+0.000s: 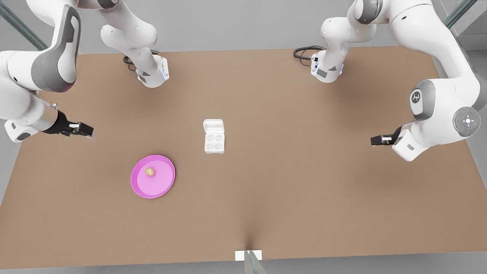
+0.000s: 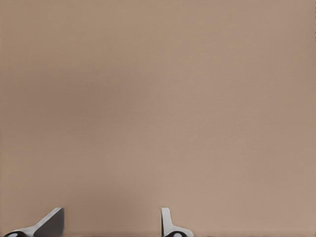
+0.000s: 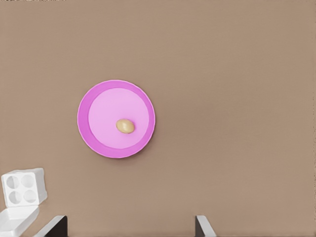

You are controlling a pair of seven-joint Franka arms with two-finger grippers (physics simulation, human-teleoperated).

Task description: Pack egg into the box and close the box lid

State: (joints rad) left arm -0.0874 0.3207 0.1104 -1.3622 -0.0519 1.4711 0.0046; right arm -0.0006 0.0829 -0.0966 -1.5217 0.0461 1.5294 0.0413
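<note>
The right end effector [image 1: 88, 131] is held high above the bench [image 1: 304, 182] at the front view's left, wrist tilted, black fingers pointing toward the centre. In the right wrist view the end effector [image 3: 128, 230] is seen w/ fingers [image 3: 54, 228] spread wide and nothing between them. The left end effector [image 1: 374, 140] is held at the front view's right, approx. mirrored, also pointing inward over bare bench. In the left wrist view it [image 2: 111, 228] is likewise seen wide apart and empty.

The egg [image 1: 150, 172] [image 3: 125, 126], smooth, tan, oval, is seen lying on a round glossy pink plate [image 1: 135, 186] [image 3: 83, 118] w/ a darker raised rim, slightly off the plate's centre. The box [image 1: 214, 142] [image 3: 22, 187], matte white w/ four round wells in a 2x2 grid, is set near the bench centre, well apart from the plate. The box lid [image 1: 213, 126] [image 3: 17, 223] is folded open and flat, hinged on the side toward the arm bases. The bench is a plain matte brown surface. No readable writing can be made out.
</note>
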